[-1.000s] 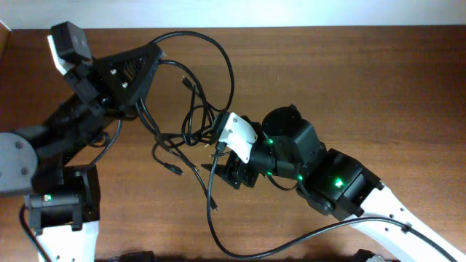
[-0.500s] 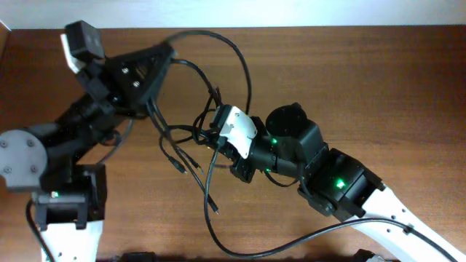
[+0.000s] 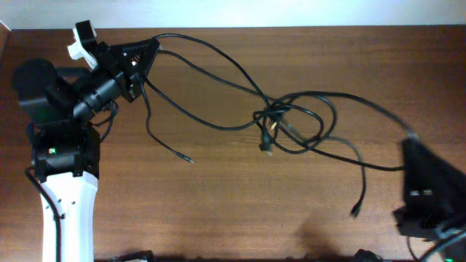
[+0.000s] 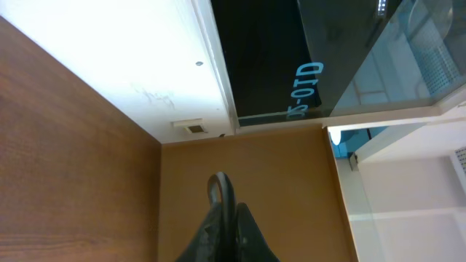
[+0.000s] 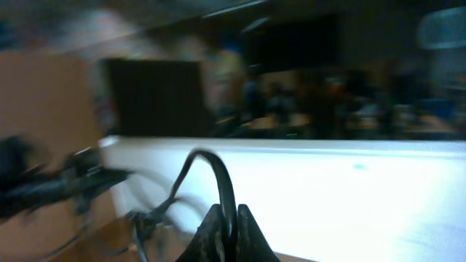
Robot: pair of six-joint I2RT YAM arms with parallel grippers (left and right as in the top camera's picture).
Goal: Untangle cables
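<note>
Left jaws at the far left corner, right jaws by the right edge, both clamped on the cables (image 3: 271, 120), now stand apart; the bunch hangs above the tabletop (image 3: 218, 218), still knotted mid-table.

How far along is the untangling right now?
Partly done: the cables hang in long strands above the table. In hand: the left jaws and the right jaws are each shut on a cable loop, stretching the strands between them. Left: a knot mid-table ties several strands together.
</note>
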